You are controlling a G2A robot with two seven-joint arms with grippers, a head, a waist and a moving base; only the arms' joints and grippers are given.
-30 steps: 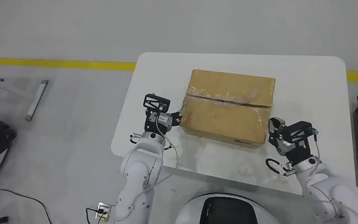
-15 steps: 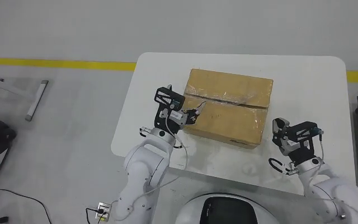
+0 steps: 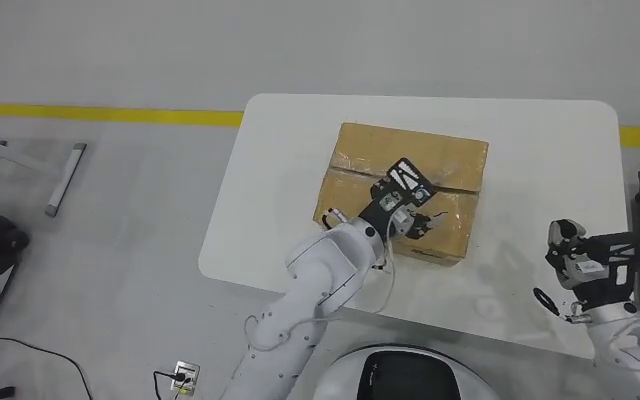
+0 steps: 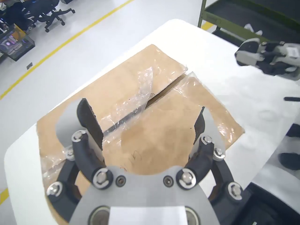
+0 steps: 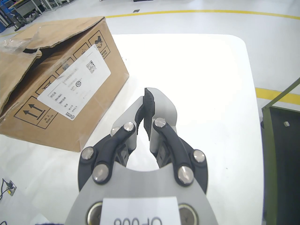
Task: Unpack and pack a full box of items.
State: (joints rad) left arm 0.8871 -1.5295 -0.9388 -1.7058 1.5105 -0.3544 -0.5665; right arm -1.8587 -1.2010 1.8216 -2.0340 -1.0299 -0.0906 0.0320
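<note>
Two grippers and one box, taken view by view.

Top view: showing the box (image 3: 440, 160) lying closed at the centre of the table (image 3: 560, 140), its long side running from 9 to 3 o'clock. Placing the left gripper (image 3: 420, 222) above the 6 o'clock half of the lid, with its arm reaching in from 8 o'clock. Placing the right gripper (image 3: 563, 238) well apart from the box, near the table's 4 o'clock edge. Against one second ago, registering a swing of the left gripper from the box's 9 o'clock end onto the lid. Also registering a retreat of the right gripper from the 3 o'clock end.

Left wrist view: showing the left gripper (image 4: 144, 122) with jaws spread wide, gripping nothing, hanging just over the near flap (image 4: 164, 141). Showing the seam (image 4: 161, 93) gaping slightly under torn clear tape (image 4: 143, 87).

Right wrist view: showing the right gripper (image 5: 146, 108) with pads pressed together on nothing, over bare table (image 5: 199, 83). Showing the box (image 5: 58, 78) standing off to one side, its lid edge buckling open.

Reading for the task: probably leaving the end-on bracing of the box and moving to flap opening with the left arm alone. Unpacking not yet starting, with nothing lying outside the box.
</note>
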